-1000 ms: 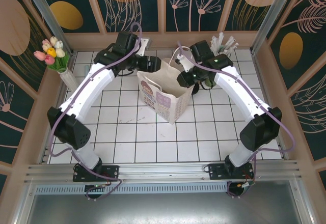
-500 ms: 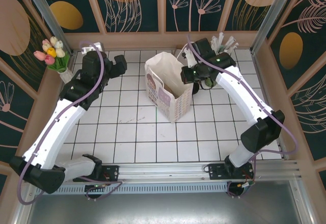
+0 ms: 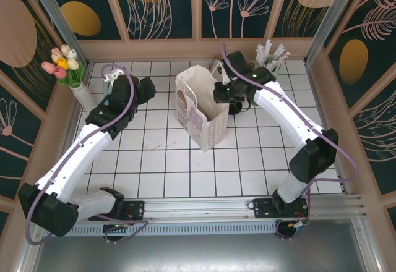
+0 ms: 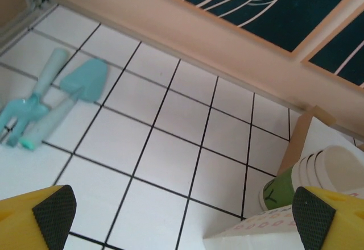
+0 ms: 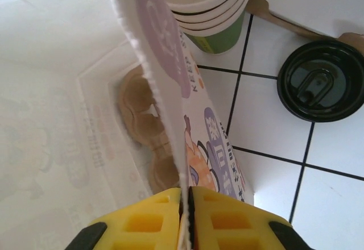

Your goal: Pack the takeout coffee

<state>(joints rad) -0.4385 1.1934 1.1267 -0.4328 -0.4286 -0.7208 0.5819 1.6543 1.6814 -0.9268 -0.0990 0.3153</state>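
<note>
Right gripper (image 5: 185, 204) pinches the white paper bag (image 5: 162, 57) by its rim near the takeout coffee (image 5: 320, 79); left gripper (image 4: 182, 211) hangs spread wide.

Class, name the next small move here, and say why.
Probably bring the open left pincer toward the takeout coffee: the right pincer pinches the paper bag by its rim, holding it open, while the coffee stands outside beside it.

A table (image 3: 167, 167) of white square tiles with dark grout lines lies under even, soft light. A pale wooden border (image 3: 198, 48) frames it on three sides. Above the border rise dark teal wall panels (image 3: 167, 12) painted with cream leaves, flowers and orange ovals. A metal rail (image 3: 198, 205) runs along the near edge.
</note>
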